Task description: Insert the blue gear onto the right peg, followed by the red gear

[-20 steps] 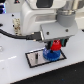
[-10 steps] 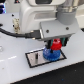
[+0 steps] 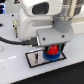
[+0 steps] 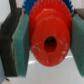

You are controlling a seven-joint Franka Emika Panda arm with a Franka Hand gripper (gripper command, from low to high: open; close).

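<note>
Hand (image 3: 52, 49) clamped on the red gear (image 4: 48, 39), pads either side so its centre hole stays free for the peg. I see the blue gear (image 3: 51, 56) directly beneath it, on the plate (image 3: 35, 59).

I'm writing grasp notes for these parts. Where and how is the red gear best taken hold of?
Grip the red gear across its toothed rim, on two opposite sides, coming from above along its bore axis. The gripper shows this: flat pads flank the round disc, leaving the centre hole free.
</note>
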